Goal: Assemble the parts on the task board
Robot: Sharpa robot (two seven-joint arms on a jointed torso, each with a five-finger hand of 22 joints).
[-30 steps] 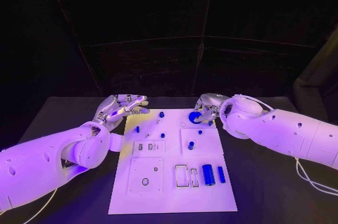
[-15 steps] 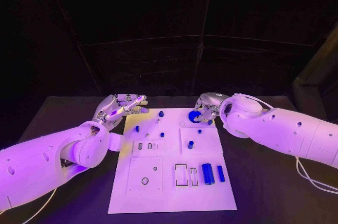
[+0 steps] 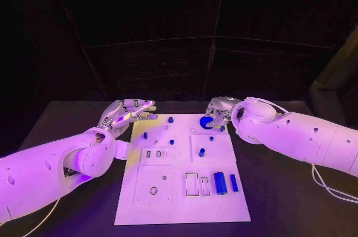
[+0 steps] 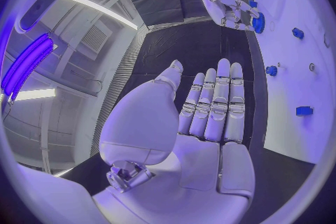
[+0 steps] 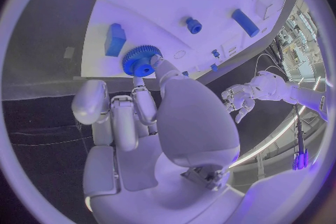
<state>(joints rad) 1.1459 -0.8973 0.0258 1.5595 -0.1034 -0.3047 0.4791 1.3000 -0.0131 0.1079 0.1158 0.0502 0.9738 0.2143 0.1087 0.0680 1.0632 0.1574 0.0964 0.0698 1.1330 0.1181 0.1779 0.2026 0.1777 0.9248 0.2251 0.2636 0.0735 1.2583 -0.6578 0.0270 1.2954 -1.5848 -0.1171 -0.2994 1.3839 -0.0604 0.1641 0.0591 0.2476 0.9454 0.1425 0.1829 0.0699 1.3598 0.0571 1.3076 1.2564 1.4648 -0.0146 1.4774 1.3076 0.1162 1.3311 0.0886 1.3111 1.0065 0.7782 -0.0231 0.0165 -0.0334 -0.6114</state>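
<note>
While the right hand (image 3: 216, 114) pinches a small blue toothed gear (image 5: 141, 61) in its fingers (image 5: 155, 65) over the far right corner of the white rectangular task board (image 3: 179, 206), the left hand (image 3: 128, 112) hovers at the far left corner, fingers (image 4: 217, 103) straight, side by side, holding nothing. Two blue cylinders (image 3: 221, 183) lie near right.

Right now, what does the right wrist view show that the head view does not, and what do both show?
Right wrist view alone: the teeth round the blue gear and the right hand's fingertips touching it. Head view alone: the whole task board. Both: the right hand at the gear, and the left hand, holding nothing, beside the board.
</note>
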